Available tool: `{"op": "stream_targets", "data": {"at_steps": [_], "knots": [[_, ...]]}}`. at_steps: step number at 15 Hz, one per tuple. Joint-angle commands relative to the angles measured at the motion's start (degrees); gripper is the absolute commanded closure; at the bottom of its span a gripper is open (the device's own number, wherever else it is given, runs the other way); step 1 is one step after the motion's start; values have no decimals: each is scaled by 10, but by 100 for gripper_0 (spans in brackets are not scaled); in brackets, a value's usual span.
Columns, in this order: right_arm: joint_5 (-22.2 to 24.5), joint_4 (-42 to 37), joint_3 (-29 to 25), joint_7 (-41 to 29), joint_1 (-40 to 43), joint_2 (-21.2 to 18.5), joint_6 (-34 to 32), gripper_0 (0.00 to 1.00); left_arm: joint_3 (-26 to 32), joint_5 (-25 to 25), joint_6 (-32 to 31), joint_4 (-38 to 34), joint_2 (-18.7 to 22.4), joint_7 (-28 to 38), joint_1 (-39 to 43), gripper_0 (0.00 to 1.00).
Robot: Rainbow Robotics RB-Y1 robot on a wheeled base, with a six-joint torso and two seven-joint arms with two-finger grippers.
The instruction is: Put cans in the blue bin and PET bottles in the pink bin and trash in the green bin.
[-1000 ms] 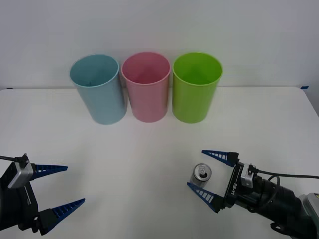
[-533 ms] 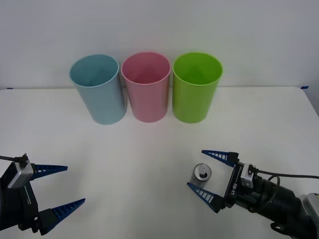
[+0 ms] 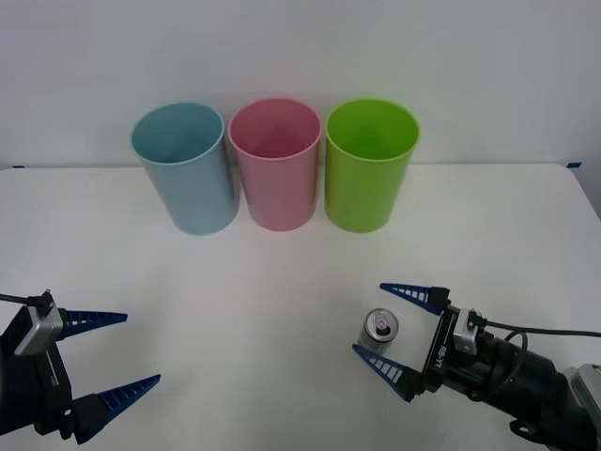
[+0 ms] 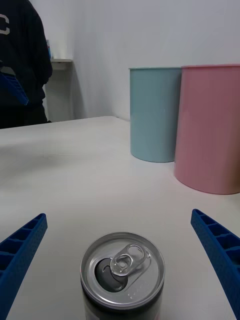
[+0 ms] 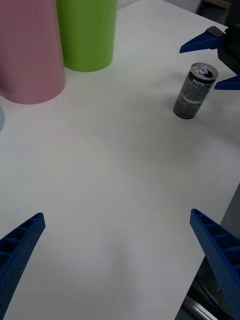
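Note:
A small drink can [image 3: 378, 331] [image 4: 122, 276] [image 5: 195, 90] with a silver top and pull tab stands upright on the white table at the front right. My right gripper [image 3: 395, 329] is open, one blue finger on each side of the can without touching it. Three tall bins stand in a row at the back: the blue bin [image 3: 184, 167] [image 4: 154, 113] on the left, the pink bin [image 3: 275, 163] [image 4: 210, 127] [image 5: 27, 50] in the middle, the green bin [image 3: 369, 163] [image 5: 87, 32] on the right. My left gripper [image 3: 105, 353] waits open at the front left corner.
The white table [image 3: 282, 282] lies bare between the bins and the grippers. A person in dark clothes [image 4: 20, 65] stands beyond the table's far side in the right wrist view. A white wall rises behind the bins.

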Motion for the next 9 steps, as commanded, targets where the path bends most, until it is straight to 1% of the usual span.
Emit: {"op": "stream_targets", "data": {"at_steps": [1,9], "knots": [[0,0,0,0,0,0,0,0,0,0,0,0,0,0,0,0],[0,0,0,0,0,0,0,0,0,0,0,0,0,0,0,0]]}}
